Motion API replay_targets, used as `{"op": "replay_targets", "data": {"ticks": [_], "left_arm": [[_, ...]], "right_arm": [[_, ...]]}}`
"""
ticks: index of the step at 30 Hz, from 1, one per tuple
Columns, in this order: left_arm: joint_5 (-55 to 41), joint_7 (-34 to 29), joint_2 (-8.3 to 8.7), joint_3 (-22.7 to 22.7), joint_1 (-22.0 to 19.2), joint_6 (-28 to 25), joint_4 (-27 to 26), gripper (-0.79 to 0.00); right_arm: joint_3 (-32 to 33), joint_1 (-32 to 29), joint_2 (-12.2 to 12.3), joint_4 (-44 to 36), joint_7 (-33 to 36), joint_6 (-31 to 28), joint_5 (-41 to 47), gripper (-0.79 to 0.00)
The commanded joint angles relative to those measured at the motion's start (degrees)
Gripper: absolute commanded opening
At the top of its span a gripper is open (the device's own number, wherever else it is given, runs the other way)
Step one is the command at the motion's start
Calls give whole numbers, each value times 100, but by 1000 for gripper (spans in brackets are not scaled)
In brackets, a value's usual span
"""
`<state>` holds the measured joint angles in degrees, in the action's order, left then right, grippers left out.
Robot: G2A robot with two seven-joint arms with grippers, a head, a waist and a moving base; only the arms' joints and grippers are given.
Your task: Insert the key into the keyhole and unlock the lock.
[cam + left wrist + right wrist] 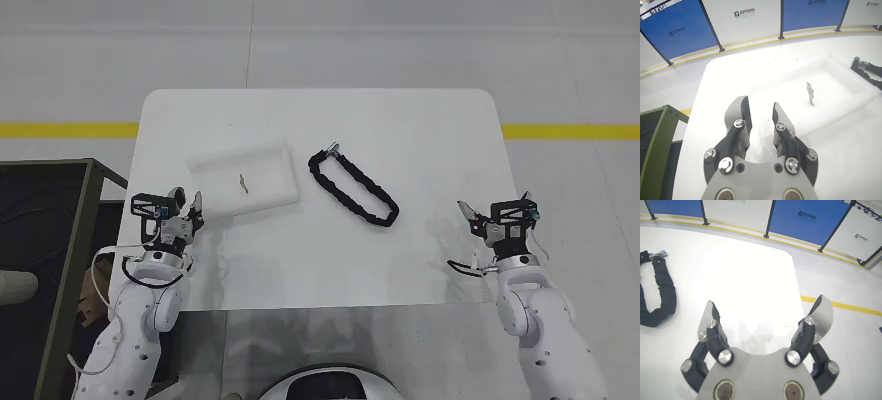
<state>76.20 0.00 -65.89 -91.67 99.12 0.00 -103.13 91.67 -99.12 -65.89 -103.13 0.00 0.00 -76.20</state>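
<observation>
Table (pixel 420 130): white top with rounded corners; I read the clock on the top view, with 12 pointing away from me
Floor: pale grey all round the table, with a yellow line (pixel 60 130) running 9 to 3 level with the table's far part
Panels (pixel 677 34): farthest out, blue and white perforated boards on black posts, standing behind a yellow floor stripe
Foam tray (pixel 215 165): shallow white tray with a raised rim, lying at the table's 10 o'clock, turned slightly askew
Key (pixel 243 181) (pixel 810 93): small metal key lying on the tray's floor about mid-tray, apart from every rim, at roughly 2 to 3 o'clock from my left gripper
Chain lock (pixel 355 190) (pixel 664 291): black sleeved chain in a closed loop at mid-table, just beside the tray's 3 o'clock side; its metal lock piece (pixel 331 150) sits at the loop's far, 11 o'clock end, and I cannot tell which way the keyhole faces
Left gripper (pixel 188 197) (pixel 760 101): over the 8 o'clock edge, near the tray's near rim, ribbed fingers spread with white top showing between them
Right gripper (pixel 462 238) (pixel 765 299): over the 4 o'clock edge, fingers spread wider, well apart from the chain
Green frame (pixel 70 220): dark, standing on the floor beside the table's 9 o'clock rim, near my left arm
</observation>
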Motion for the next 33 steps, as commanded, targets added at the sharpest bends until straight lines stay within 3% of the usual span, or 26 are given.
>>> {"op": "replay_targets", "data": {"ticks": [1,5,8,10,13,18,21,23,24,26,33], "left_arm": [[-228,-206,-7,-37,-70,-20,-41,0],[-1251,-1299,-11,-290,-389,-161,-349,0],[-2187,-2847,13,-602,-941,39,-601,0],[-3009,-4239,44,-787,-1480,277,-524,0],[-4050,-6289,115,-931,-2524,823,-101,0],[-4284,-8403,209,-374,-4149,1478,1321,0],[-4243,-8800,206,204,-4816,1545,2290,0],[-4546,-8800,183,575,-5138,1568,2886,-62],[-4556,-8800,181,755,-5286,1561,3103,-160],[-4446,-8800,176,1068,-5519,1555,3395,-249],[-4288,-8642,93,1757,-5938,1407,3857,-354]], "right_arm": [[0,0,0,0,0,0,0,0],[0,0,0,0,0,0,0,0],[0,0,0,0,0,0,0,0],[0,0,0,0,0,0,0,0],[0,0,0,0,0,0,0,0],[0,0,0,0,0,0,0,0],[0,0,0,0,0,0,0,0],[0,0,0,0,0,0,0,0],[0,0,0,0,0,0,0,0],[0,0,0,0,0,0,0,0],[0,0,0,0,0,0,0,0]]}}
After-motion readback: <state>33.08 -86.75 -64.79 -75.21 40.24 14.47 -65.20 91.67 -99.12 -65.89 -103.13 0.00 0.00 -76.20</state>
